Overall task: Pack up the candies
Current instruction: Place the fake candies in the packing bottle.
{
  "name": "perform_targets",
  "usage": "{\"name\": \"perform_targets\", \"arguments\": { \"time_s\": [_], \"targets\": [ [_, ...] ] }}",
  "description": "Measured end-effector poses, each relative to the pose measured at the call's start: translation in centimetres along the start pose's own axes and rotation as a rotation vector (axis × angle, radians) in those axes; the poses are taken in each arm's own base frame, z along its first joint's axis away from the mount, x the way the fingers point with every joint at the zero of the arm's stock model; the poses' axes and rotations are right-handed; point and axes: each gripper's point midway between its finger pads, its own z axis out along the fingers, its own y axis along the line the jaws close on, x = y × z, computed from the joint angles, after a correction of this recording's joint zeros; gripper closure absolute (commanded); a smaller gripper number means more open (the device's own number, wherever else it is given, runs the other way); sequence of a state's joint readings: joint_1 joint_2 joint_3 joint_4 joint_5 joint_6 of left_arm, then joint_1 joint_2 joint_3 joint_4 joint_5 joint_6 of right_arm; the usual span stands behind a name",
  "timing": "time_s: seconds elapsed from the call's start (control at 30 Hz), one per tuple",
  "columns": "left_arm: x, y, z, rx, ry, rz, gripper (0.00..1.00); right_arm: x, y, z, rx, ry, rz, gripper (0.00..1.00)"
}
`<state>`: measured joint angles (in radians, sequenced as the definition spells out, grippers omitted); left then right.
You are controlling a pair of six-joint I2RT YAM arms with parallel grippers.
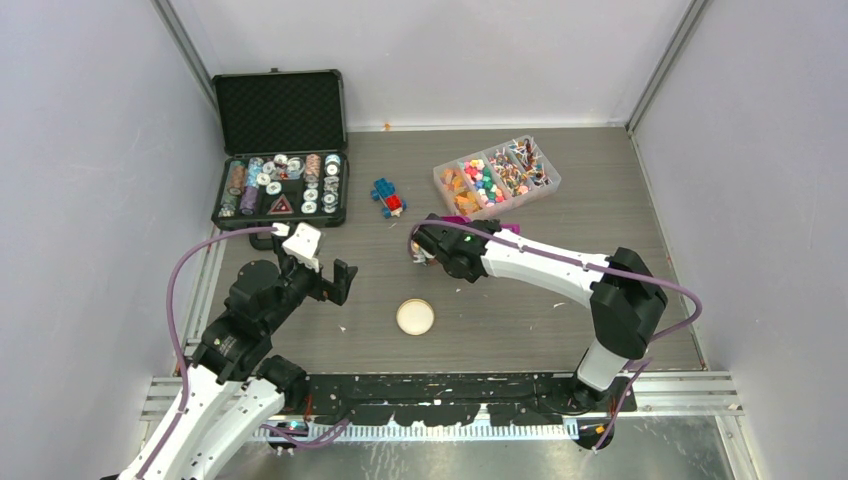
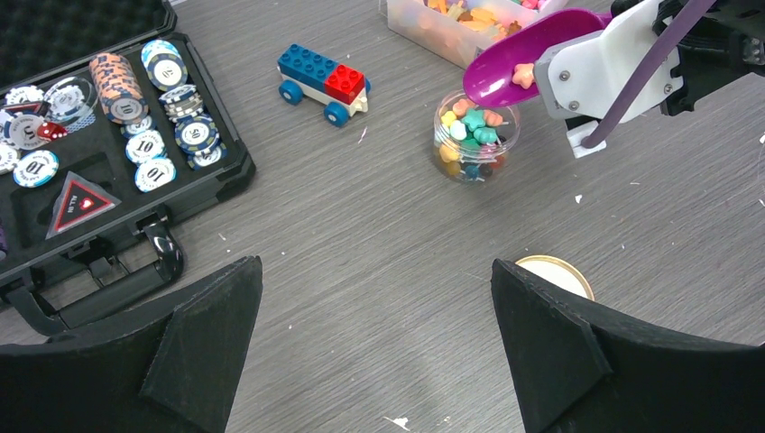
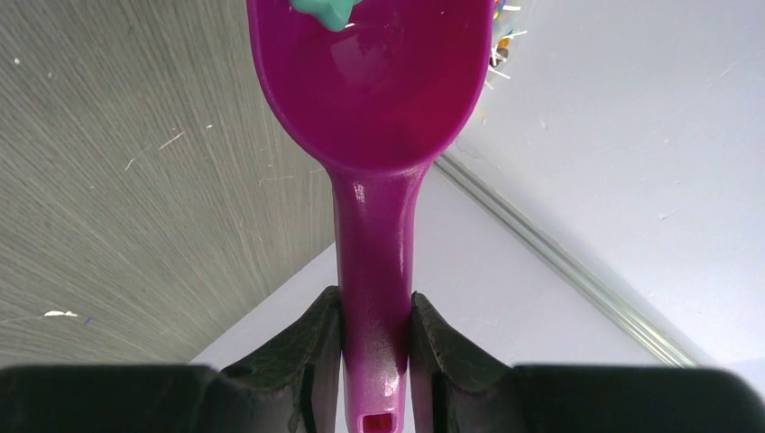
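The candies fill a small clear jar (image 2: 474, 140) on the table, and more lie in a clear divided tray (image 1: 541, 187) at the back right. My right gripper (image 3: 376, 311) is shut on the handle of a purple scoop (image 3: 361, 81). The scoop's bowl (image 2: 505, 65) hangs tilted just above the jar's mouth, with an orange candy (image 2: 521, 75) in it; a green candy (image 3: 325, 9) shows at its tip in the right wrist view. My left gripper (image 2: 374, 271) stands open and empty above bare table, well short of the jar. From above, the right gripper (image 1: 428, 243) hides most of the jar.
A round white lid (image 1: 415, 317) lies between the arms, close to my left gripper's right finger (image 2: 559, 343). A blue-and-red brick car (image 1: 388, 197) stands left of the jar. An open black case (image 1: 226, 217) of poker chips sits at the back left.
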<state>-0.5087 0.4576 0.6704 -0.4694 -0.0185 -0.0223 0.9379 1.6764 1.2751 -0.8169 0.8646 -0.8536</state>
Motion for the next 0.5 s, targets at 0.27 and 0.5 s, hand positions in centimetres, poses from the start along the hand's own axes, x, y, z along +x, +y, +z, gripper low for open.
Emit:
{"name": "perform_targets", "arguments": {
  "time_s": [0.27, 0.5],
  "targets": [
    [0.00, 0.00, 0.00, 0.000, 0.000, 0.000, 0.00, -0.28, -0.66, -0.14, 0.042, 0.003, -0.002, 1.00],
    [0.01, 0.00, 0.01, 0.000, 0.000, 0.000, 0.00, -0.18, -0.96, -0.16, 0.061, 0.014, -0.001, 0.99]
  ]
}}
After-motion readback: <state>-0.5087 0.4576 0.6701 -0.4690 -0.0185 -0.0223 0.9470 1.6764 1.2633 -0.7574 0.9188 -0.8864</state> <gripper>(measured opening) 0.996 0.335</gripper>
